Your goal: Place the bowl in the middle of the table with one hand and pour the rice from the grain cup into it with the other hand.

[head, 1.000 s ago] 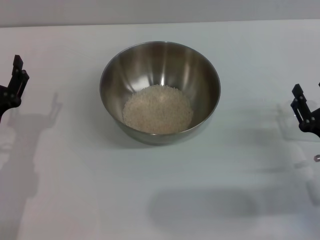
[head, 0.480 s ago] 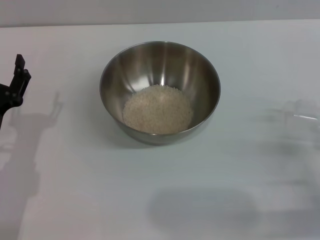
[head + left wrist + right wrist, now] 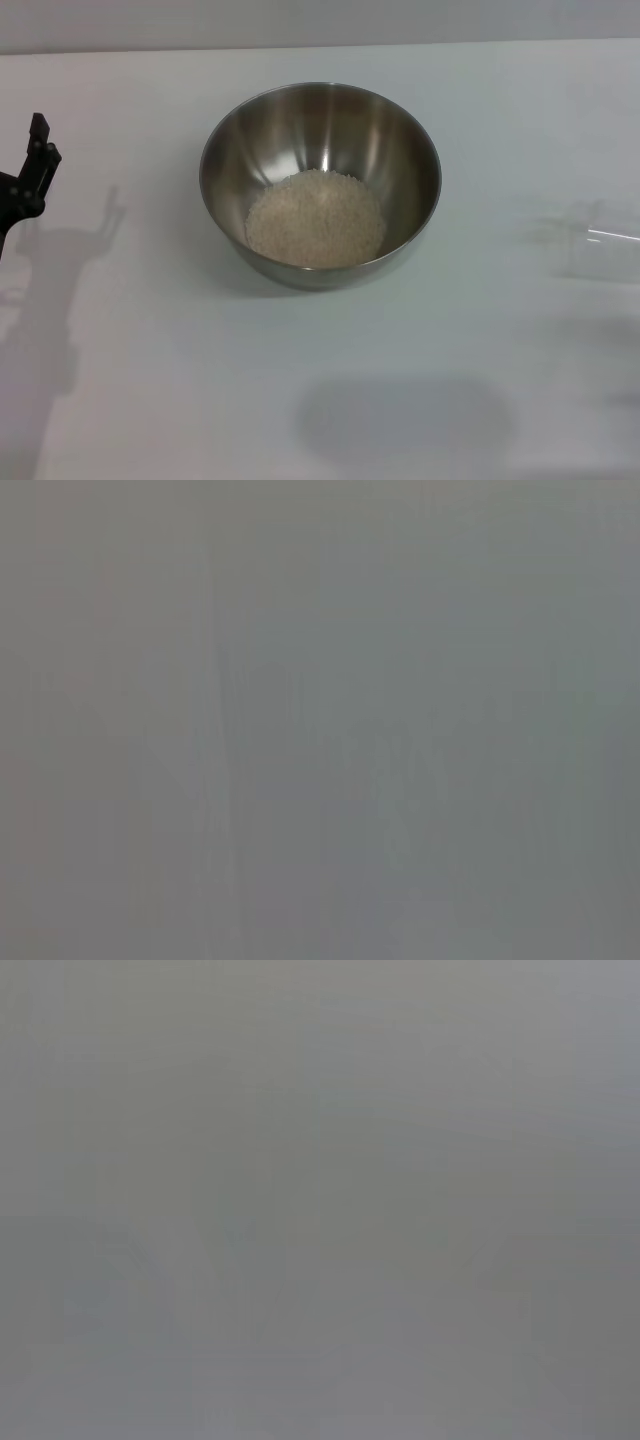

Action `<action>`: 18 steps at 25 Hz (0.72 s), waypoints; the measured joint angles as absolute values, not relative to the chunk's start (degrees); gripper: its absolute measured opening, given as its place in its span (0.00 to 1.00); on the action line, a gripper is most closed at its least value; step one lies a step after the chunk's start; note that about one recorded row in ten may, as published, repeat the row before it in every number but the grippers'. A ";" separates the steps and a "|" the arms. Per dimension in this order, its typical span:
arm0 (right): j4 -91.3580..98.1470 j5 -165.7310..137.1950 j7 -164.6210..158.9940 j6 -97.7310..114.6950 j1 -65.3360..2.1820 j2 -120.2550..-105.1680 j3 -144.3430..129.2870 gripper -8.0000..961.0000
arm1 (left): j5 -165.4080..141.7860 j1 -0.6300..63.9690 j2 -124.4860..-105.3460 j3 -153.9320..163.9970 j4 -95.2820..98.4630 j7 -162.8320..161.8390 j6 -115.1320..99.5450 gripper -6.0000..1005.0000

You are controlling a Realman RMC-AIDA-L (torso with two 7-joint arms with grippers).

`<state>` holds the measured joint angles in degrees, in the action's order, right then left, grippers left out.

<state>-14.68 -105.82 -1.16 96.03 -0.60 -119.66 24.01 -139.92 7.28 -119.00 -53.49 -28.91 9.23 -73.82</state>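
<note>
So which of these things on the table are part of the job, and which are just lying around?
Part of the job:
- bowl, in the middle of the table
- rice, in the bowl
- grain cup, clear, at the right edge
- left gripper, at the left edge, apart from the bowl

Just lying about:
- nothing else shows

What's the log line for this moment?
bowl: mid-table | rice: in bowl | grain cup: in right gripper, right edge | left gripper: idle, left edge | right gripper: out of view

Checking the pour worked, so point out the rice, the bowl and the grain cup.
rice (image 3: pixel 315 218), head view, middle of the heap.
bowl (image 3: pixel 320 125), head view, bare inner wall.
grain cup (image 3: pixel 600 252), head view, clear side wall.
</note>
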 joint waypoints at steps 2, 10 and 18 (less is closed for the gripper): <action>-15.03 -105.94 -1.16 96.91 0.23 -119.68 23.19 0.61 | -139.91 7.26 -119.00 -53.47 -28.91 9.23 -73.82 0.83; -16.58 -106.03 -1.15 101.31 3.21 -119.67 16.70 0.61 | -139.92 8.10 -119.02 -53.42 -28.68 9.23 -73.49 0.83; -17.99 -105.84 -1.15 94.59 1.62 -119.54 15.72 0.61 | -139.92 7.96 -119.09 -53.18 -28.66 9.23 -73.16 0.83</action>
